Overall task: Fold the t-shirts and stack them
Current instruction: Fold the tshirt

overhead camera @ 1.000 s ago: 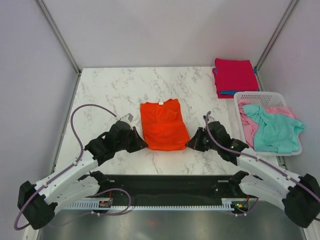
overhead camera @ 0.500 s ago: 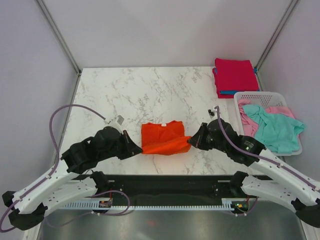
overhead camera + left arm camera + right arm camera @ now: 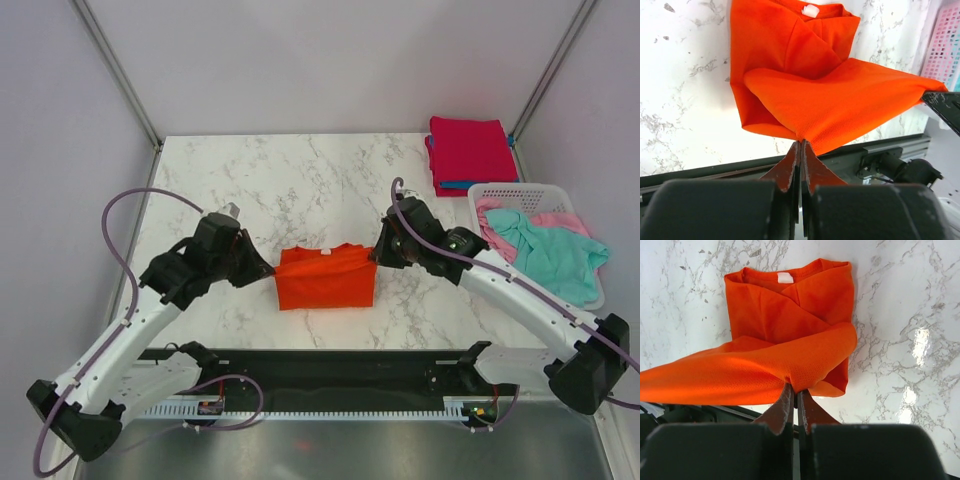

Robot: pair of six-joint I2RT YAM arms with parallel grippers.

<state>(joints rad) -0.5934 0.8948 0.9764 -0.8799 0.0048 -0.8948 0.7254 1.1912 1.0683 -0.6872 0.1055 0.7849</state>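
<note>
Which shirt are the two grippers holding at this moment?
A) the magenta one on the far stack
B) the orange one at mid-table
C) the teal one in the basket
B: the left gripper and the right gripper are each shut on an edge of the orange shirt, raised between them.

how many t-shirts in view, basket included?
5. Bright orange-red cotton t-shirt, centre, mid-fold; folded magenta t-shirt atop a blue t-shirt, far right corner; teal t-shirt and pink t-shirt crumpled in the white slotted plastic basket. More may be hidden in stack or basket.
</note>
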